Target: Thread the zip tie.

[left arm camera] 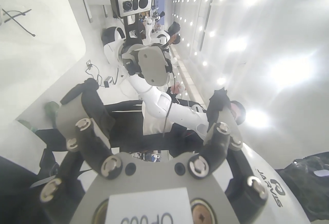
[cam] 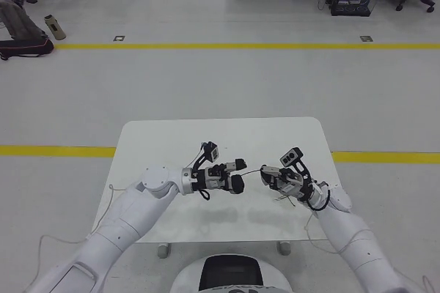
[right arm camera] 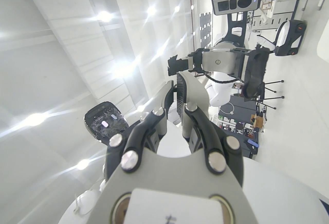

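Observation:
Above the white table [cam: 169, 139] my two grippers face each other, tips close together. My right gripper [cam: 265, 174] [right arm camera: 176, 81] is shut on a thin black zip tie [cam: 251, 173], whose free end sticks out toward the other arm. In the left wrist view that strap [left arm camera: 168, 112] runs from the right gripper [left arm camera: 151, 68] toward the camera. My left gripper [cam: 238, 174] [left arm camera: 150, 92] is wide open, and the strap's end lies in the gap between its black-padded fingers [left arm camera: 82, 96] without touching either one.
A few loose black zip ties [left arm camera: 16, 15] lie on the tabletop under my right gripper. Thin dark strands [cam: 287, 199] lie on the table under the right forearm. The table's far half is bare.

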Controlling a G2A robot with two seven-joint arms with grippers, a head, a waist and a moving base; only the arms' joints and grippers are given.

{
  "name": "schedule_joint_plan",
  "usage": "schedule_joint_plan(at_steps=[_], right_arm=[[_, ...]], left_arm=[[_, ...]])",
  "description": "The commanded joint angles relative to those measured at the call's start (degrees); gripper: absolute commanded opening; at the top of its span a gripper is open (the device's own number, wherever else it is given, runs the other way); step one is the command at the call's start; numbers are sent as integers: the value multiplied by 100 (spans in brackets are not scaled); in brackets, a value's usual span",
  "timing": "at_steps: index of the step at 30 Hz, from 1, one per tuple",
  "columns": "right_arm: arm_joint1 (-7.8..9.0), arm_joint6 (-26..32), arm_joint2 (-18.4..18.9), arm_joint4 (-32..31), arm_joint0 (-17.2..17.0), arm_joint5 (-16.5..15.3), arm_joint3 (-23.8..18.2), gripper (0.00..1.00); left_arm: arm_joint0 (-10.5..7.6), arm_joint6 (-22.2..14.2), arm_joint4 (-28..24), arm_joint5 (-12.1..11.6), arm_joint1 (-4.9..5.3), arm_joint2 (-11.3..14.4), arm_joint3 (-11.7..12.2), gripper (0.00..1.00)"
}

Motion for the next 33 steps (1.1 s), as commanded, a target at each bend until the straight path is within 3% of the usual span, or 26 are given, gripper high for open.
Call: schedule_joint_plan(at_steps=[1, 33], right_arm=[[-9, -19, -10, 30, -6, -12, -26, 0], [-133, -94, -190, -66, 83, -252, 96, 0]], left_arm=[[15, -55, -129, 7, 0, -17, -24, 100], [2, -194, -251, 45, -14, 121, -60, 100]])
